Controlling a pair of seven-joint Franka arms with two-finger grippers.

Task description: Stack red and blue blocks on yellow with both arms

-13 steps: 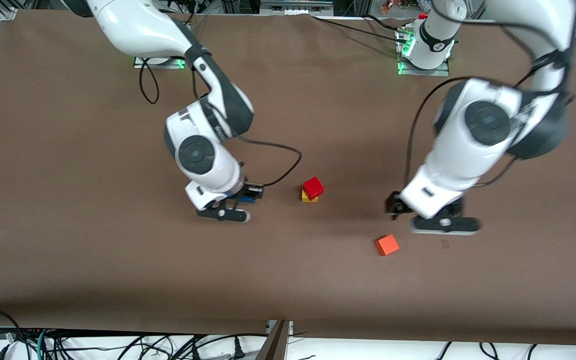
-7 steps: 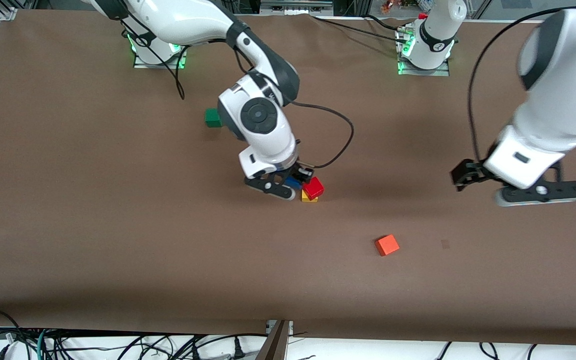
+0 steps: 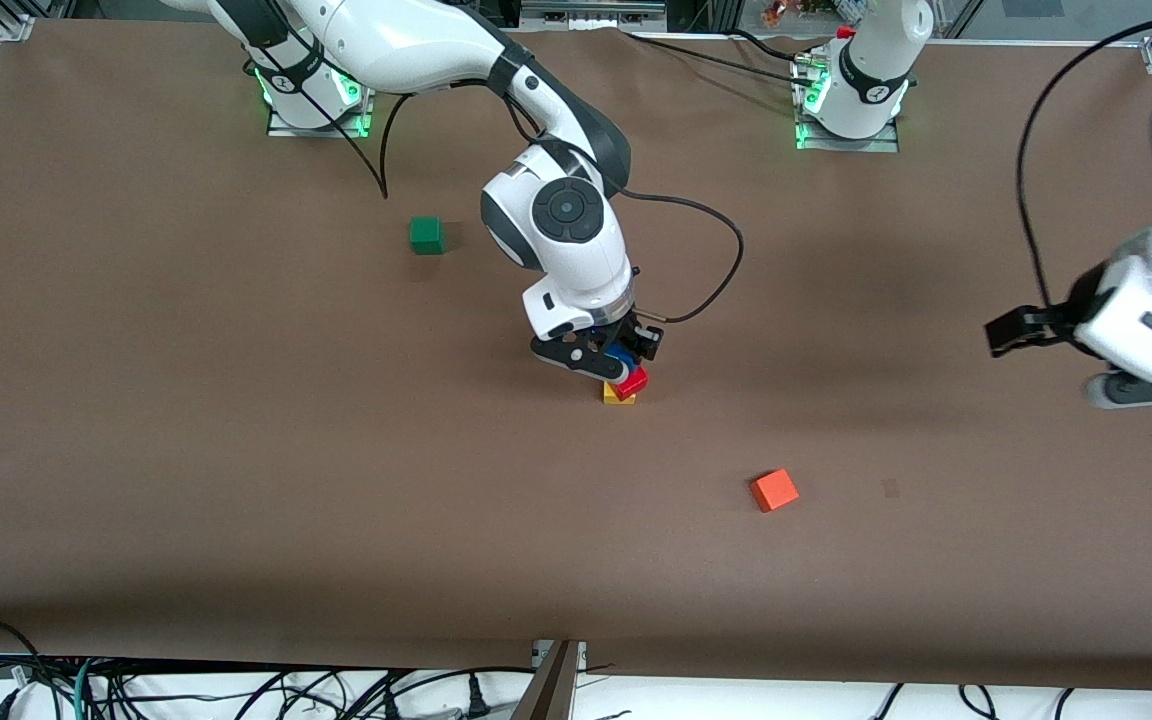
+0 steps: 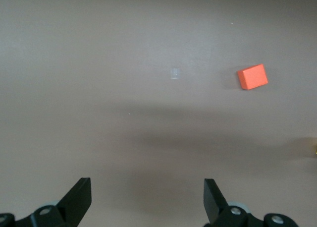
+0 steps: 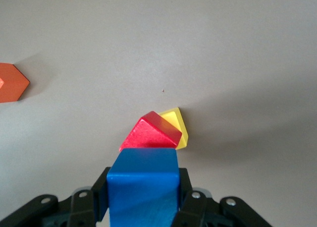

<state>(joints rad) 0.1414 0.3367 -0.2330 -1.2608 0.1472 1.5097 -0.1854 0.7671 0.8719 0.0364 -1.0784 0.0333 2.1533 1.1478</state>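
Nearest the front camera, the orange cube [image 3: 774, 490] lies alone on the brown table [image 3: 236, 450], toward the left arm's end. Farther from the camera, about mid-table, the yellow cube [image 3: 619, 396] sits on the table with the red cube [image 3: 632, 381] on top of it, turned askew so the yellow corners show. The right gripper [image 3: 608, 362] is over that stack, its fingers [image 5: 192, 207] clamped on the blue cube [image 5: 143, 187], which hangs just above the red one, not seen to touch it. The left gripper [image 4: 147, 199] is over bare table at the left arm's end, fingers spread wide with nothing between them. Farthest off, the green cube [image 3: 425, 235] rests near the right arm's base.
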